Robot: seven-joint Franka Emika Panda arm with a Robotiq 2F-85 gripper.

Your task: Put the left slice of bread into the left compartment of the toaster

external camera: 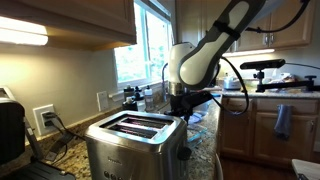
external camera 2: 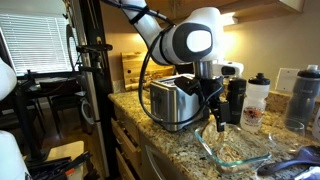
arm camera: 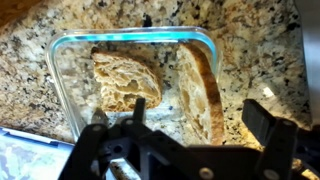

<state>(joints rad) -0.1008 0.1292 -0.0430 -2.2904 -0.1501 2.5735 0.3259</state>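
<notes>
In the wrist view a clear glass dish (arm camera: 62, 90) on the granite counter holds two tan bread slices. The left slice (arm camera: 125, 80) lies flat. The right slice (arm camera: 200, 85) leans on its edge with the darker crust showing. My gripper (arm camera: 200, 118) is open above the dish, its fingers on either side of the right slice's near end and clear of the left slice. The brushed steel toaster (external camera: 135, 140) with two dark slots shows in both exterior views (external camera 2: 170, 100). The gripper (external camera 2: 215, 108) hangs beside it over the dish (external camera 2: 235, 150).
Bottles and a cup (external camera 2: 258, 95) stand behind the dish. A black appliance (external camera: 10, 130) sits by the toaster, with a window (external camera: 150, 40) and upper cabinets above. A camera stand (external camera: 265, 70) is beyond the arm. A blue-edged item (arm camera: 25, 150) lies by the dish.
</notes>
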